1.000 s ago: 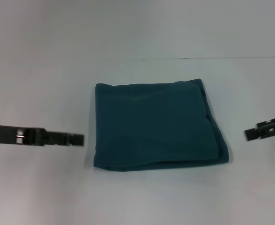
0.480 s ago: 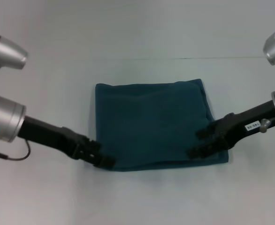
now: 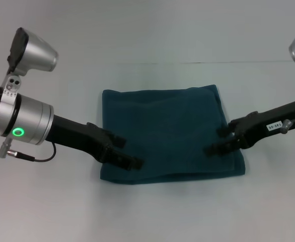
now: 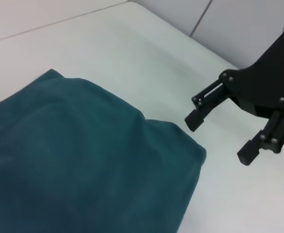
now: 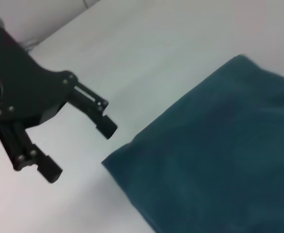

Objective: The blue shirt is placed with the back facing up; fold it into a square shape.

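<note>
- My left end effector [image 3: 129, 152] reaches inward from my left side, fingers spread apart, arm angled low.
- My right end effector [image 3: 217, 140] reaches inward from my right, fingers likewise parted, wrist sloping down.

The blue shirt [image 3: 167, 133], folded flat at the counter's [image 3: 152, 212] middle, is the only thing lying there. Bare counter runs round it toward all four edges. The left tool [image 3: 126, 153], spread wide, overhangs its near left corner; the right tool [image 3: 219, 141], also spread, overhangs its right edge.
</note>
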Controlling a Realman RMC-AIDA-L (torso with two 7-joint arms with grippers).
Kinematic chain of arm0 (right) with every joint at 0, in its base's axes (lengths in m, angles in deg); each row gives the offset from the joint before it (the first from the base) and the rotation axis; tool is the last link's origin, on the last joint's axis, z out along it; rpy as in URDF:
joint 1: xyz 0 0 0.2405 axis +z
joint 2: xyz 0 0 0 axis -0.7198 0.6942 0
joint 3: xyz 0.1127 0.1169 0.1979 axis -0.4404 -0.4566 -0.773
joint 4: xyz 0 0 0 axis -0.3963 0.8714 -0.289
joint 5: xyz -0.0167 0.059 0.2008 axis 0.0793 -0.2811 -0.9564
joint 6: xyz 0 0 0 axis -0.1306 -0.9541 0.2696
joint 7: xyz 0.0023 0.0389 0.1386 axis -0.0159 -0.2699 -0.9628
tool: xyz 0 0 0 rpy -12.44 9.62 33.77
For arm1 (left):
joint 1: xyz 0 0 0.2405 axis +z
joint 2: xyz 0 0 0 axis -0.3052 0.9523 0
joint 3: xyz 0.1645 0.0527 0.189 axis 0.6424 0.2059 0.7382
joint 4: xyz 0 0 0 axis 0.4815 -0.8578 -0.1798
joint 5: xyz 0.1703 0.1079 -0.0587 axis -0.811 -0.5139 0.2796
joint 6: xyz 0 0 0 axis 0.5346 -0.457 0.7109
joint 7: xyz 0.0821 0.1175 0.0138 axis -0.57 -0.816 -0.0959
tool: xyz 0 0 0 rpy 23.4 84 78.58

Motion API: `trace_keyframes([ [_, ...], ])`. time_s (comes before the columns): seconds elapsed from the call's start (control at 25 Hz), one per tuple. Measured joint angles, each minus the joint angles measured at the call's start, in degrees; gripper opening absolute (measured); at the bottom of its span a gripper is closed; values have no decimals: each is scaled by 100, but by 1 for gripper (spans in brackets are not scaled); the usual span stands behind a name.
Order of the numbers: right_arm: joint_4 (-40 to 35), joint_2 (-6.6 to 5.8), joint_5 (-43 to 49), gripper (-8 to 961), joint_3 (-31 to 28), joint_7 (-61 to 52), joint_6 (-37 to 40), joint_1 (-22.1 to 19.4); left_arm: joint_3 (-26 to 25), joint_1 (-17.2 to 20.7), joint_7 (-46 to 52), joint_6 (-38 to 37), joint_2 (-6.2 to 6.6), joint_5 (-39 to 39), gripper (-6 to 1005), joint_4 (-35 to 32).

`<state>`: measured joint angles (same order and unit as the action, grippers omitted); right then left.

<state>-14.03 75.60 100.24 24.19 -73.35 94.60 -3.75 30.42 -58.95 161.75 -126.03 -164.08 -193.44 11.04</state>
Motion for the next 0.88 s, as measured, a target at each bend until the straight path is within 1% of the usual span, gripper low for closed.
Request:
trace_keyframes([
  [0.12, -1, 53, -159, 915, -136, 219, -21, -7, 11, 1, 27, 31, -1, 0, 935, -15],
  [0.2, 0, 96, -316, 915, -188, 341, -18, -20, 167, -4, 117, 45, -7, -3, 933, -38],
  [0.32, 1, 120, -376, 915, -253, 357, 8, -41, 327, -6, 233, 30, 16, -6, 934, -135],
  [0.44, 2, 106, -380, 915, -390, 320, 66, -83, 649, -8, 495, 11, 84, -15, 934, -306],
  [0.56, 4, 95, -443, 915, -695, 358, 208, -152, 879, -11, 656, 16, 145, -24, 934, -398],
  [0.64, 4, 77, -540, 915, -819, 427, 303, -223, 903, -17, 665, 46, 149, -28, 934, -407],
  [0.88, -10, 1, -680, 915, -876, 452, 488, -323, 952, -68, 670, 90, 140, -30, 934, -403],
])
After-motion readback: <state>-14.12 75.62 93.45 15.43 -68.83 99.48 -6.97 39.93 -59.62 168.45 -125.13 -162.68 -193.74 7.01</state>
